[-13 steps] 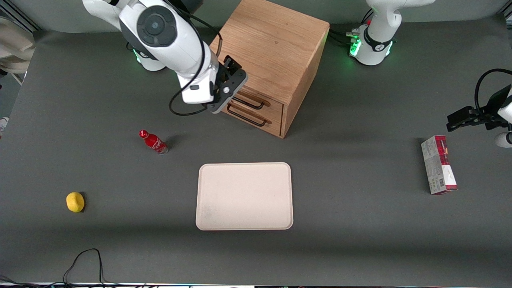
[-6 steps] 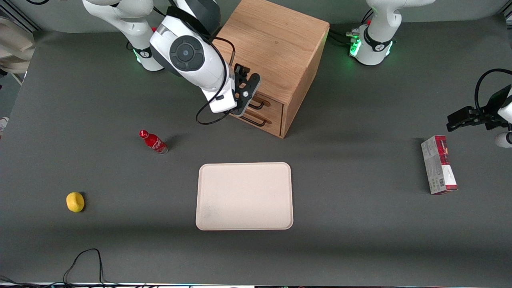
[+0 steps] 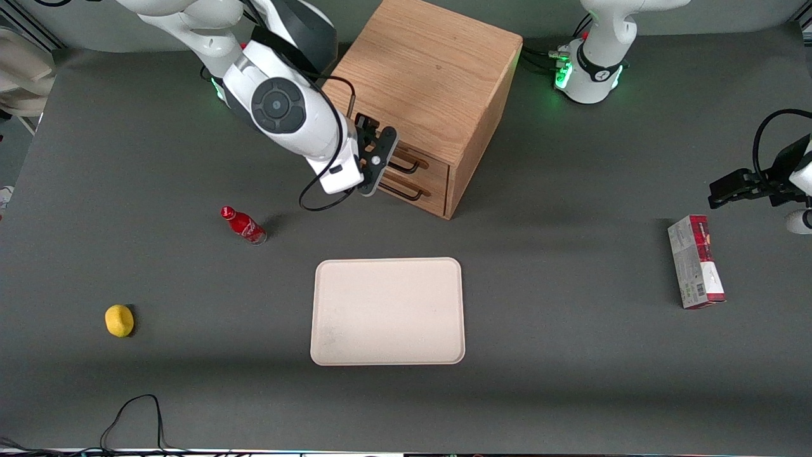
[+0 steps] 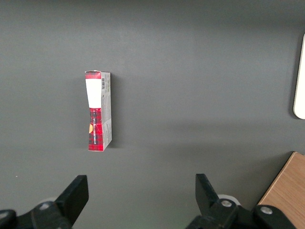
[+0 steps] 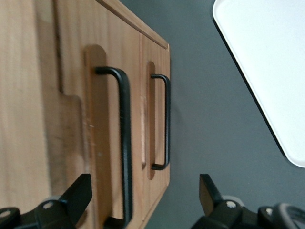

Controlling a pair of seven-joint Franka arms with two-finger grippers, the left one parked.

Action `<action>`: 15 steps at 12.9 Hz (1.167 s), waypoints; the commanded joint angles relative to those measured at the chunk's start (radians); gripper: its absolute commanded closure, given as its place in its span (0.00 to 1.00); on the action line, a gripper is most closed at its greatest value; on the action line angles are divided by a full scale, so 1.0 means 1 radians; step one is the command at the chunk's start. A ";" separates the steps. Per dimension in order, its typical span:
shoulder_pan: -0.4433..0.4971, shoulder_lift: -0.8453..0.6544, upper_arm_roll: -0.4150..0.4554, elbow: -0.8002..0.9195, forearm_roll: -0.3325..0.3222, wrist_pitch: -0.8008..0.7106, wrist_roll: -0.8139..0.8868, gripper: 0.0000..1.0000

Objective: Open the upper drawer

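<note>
The oak cube cabinet (image 3: 431,70) stands at the back of the table. Its upper drawer (image 3: 434,164) has a thin black bar handle (image 3: 406,167), and both also show in the right wrist view, drawer (image 5: 102,119) and handle (image 5: 125,143). The lower drawer's handle (image 5: 166,119) sits below it, nearer the table. My right gripper (image 3: 379,157) is open and empty just in front of the drawer fronts. In the right wrist view the gripper (image 5: 143,195) straddles the upper handle's end without touching it. The drawer is shut.
A cream tray (image 3: 387,311) lies nearer the front camera than the cabinet. A small red bottle (image 3: 243,225) and a yellow lemon (image 3: 119,320) lie toward the working arm's end. A red-and-white box (image 3: 695,261) lies toward the parked arm's end.
My right gripper swung in front of the drawers and closer to the handles, then dropped slightly lower. The drawer has not moved.
</note>
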 commanded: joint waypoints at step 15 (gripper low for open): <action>0.033 0.122 -0.002 -0.011 -0.104 0.104 -0.030 0.00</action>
